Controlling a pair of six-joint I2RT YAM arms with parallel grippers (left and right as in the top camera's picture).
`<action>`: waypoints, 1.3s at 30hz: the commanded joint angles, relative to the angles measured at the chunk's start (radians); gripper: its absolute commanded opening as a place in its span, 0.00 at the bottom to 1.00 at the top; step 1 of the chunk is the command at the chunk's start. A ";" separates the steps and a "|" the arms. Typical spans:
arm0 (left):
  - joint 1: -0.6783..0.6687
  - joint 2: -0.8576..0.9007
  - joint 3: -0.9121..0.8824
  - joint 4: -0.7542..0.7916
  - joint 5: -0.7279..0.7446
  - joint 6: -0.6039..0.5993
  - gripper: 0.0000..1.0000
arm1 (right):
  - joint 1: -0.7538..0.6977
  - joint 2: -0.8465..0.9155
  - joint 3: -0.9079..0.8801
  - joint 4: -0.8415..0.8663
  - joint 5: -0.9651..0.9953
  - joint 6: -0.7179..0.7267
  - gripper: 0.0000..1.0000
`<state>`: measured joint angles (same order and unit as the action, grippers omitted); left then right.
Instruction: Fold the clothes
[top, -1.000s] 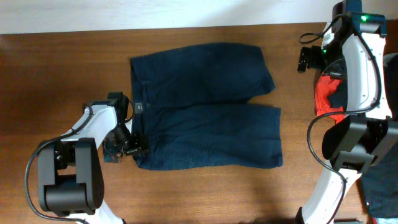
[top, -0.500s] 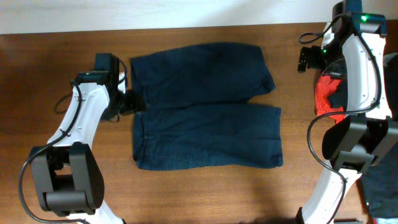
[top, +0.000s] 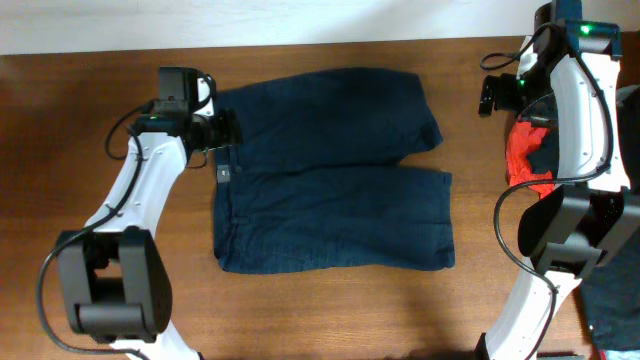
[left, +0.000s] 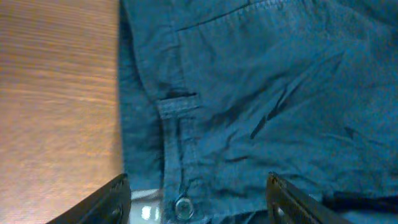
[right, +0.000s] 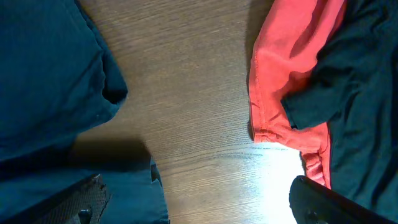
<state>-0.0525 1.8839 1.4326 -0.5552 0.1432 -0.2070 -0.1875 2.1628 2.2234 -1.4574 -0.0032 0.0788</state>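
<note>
At the far corner of the waistband (left: 146, 93) | your left pincer (left: 198, 198) has travelled up from the near corner, jaws wide yet narrowing, gripping nothing | right pincer (right: 205, 199) agape, idle | shorts (top: 330, 180) flat on the table (top: 330, 310), unfolded; grasp pending.

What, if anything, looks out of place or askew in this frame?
Nothing is damaged or spilled. The navy shorts lie spread flat but slightly askew: the two legs end unevenly, with a gap between the hems. Off to the right, an orange-red garment lies crumpled against a dark one, unfolded.
</note>
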 joint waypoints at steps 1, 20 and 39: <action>-0.015 0.100 0.008 0.035 0.025 -0.031 0.69 | -0.004 -0.008 0.006 -0.001 0.012 0.008 0.99; -0.019 0.244 0.012 0.189 0.214 -0.037 0.22 | -0.004 -0.008 0.006 -0.001 0.012 0.008 0.99; -0.091 0.244 0.019 0.194 0.095 0.074 0.11 | -0.004 -0.008 0.006 -0.001 0.012 0.008 0.99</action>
<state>-0.1474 2.1189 1.4338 -0.3485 0.2989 -0.1497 -0.1875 2.1628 2.2234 -1.4578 -0.0036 0.0795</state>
